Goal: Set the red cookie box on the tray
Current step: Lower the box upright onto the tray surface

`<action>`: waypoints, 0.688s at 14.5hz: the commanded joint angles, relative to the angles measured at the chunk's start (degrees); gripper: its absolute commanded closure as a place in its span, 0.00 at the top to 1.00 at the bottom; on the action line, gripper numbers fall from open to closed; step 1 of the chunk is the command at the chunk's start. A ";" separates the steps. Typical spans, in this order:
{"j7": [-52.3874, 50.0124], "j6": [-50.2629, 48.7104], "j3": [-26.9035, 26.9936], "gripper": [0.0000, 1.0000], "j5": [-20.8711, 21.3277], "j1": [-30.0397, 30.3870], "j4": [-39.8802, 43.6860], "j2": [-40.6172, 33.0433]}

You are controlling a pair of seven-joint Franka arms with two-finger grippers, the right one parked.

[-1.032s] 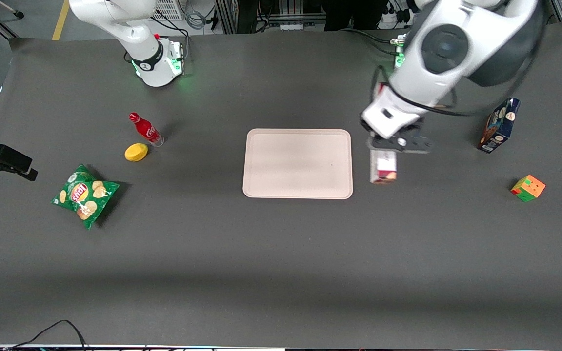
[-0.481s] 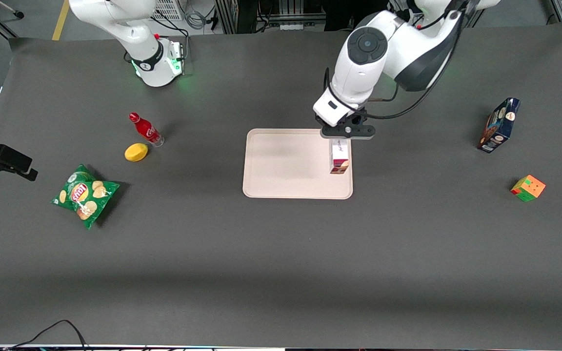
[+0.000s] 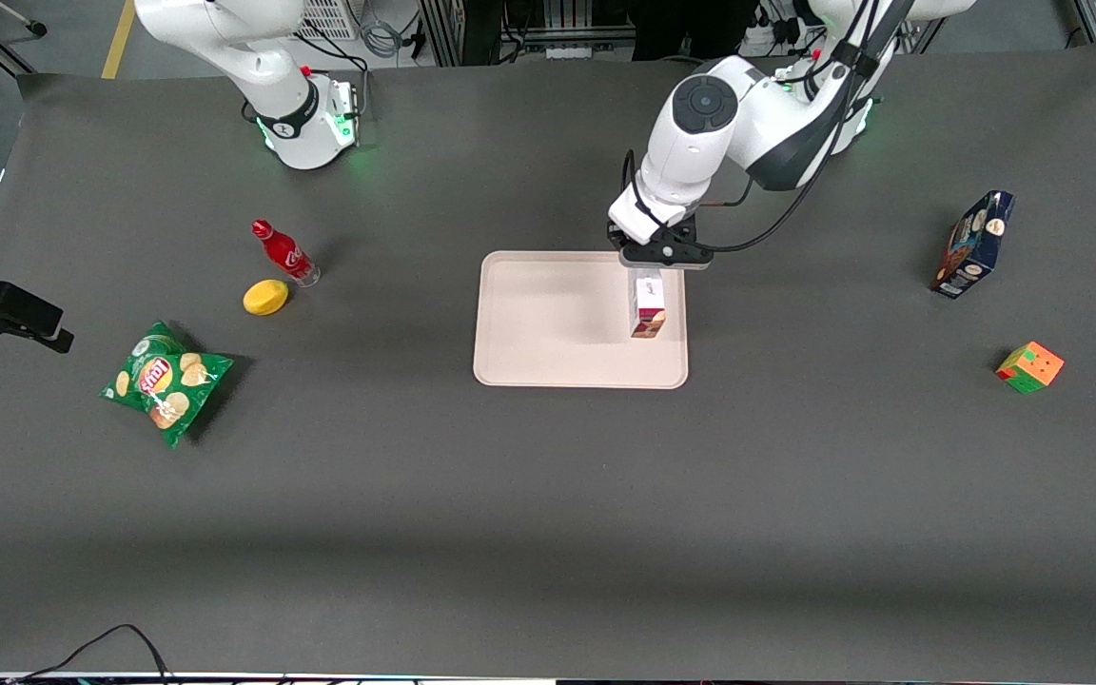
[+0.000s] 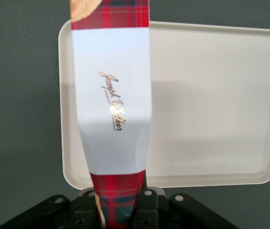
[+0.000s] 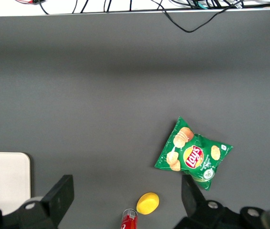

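The red cookie box [image 3: 647,308], long, plaid, with a white label patch, sticks out roughly level toward the front from my left gripper [image 3: 655,264], which is shut on it. It is over the tray [image 3: 548,323], near the tray's edge toward the working arm's end. In the left wrist view the red cookie box [image 4: 113,95] runs out from between the jaws of the gripper [image 4: 120,212], and the pale beige tray [image 4: 211,105] lies under it. The box does not touch the tray.
A dark blue box [image 3: 973,244] and a coloured cube [image 3: 1029,367] stand toward the working arm's end. A red bottle [image 3: 283,252], a lemon [image 3: 265,297] and a green chip bag [image 3: 166,380] lie toward the parked arm's end.
My gripper has carried the red cookie box sideways from the table beside the tray to over the tray, and it now is lower and a little further in.
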 commanded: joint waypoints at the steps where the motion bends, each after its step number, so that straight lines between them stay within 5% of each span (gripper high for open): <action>1: -3.18 2.15 -0.33 0.10 5.07 -0.60 -0.88 2.11; 7: -22.94 6.01 -0.24 0.10 29.68 -0.60 -0.18 13.27; 10: -23.23 6.01 0.64 0.10 31.64 -0.34 0.17 15.48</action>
